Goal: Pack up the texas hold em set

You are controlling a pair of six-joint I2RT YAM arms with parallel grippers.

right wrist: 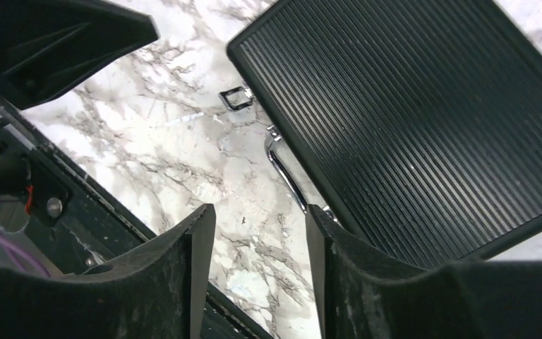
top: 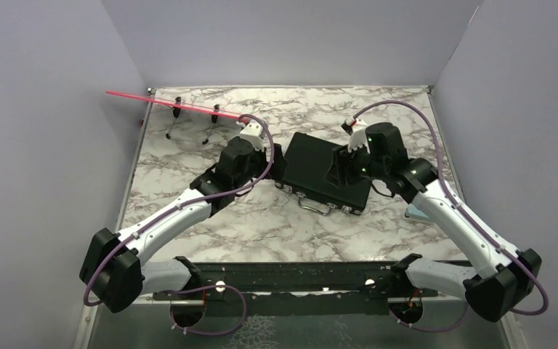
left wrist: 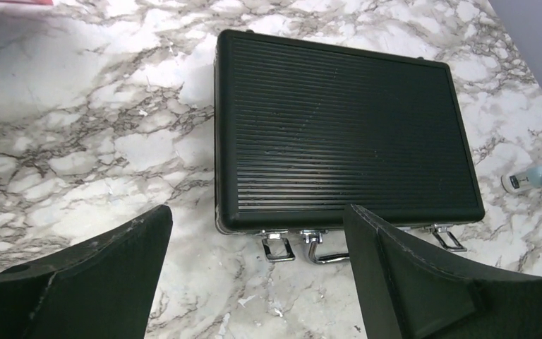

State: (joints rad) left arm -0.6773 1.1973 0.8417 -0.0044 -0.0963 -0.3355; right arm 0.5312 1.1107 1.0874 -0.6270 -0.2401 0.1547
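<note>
The black ribbed briefcase [top: 320,169] lies shut and flat on the marble table, with its handle [top: 314,206] and latches facing the near edge. Chips, cards and buttons are hidden inside. My left gripper [top: 277,166] is open and empty at the case's left end; in the left wrist view [left wrist: 257,212] its jaws stand wide over the front left corner of the case [left wrist: 339,134], above a latch loop [left wrist: 279,248] and the handle [left wrist: 323,253]. My right gripper [top: 339,173] is open and empty over the case's right front; in the right wrist view [right wrist: 260,212] it hangs beside the handle [right wrist: 286,173].
A pink strip on wire legs [top: 174,105] stands at the back left. A small light-blue block [top: 414,212] lies right of the case, also in the left wrist view [left wrist: 529,178]. Grey walls enclose the table. A black rail [top: 298,280] runs along the near edge.
</note>
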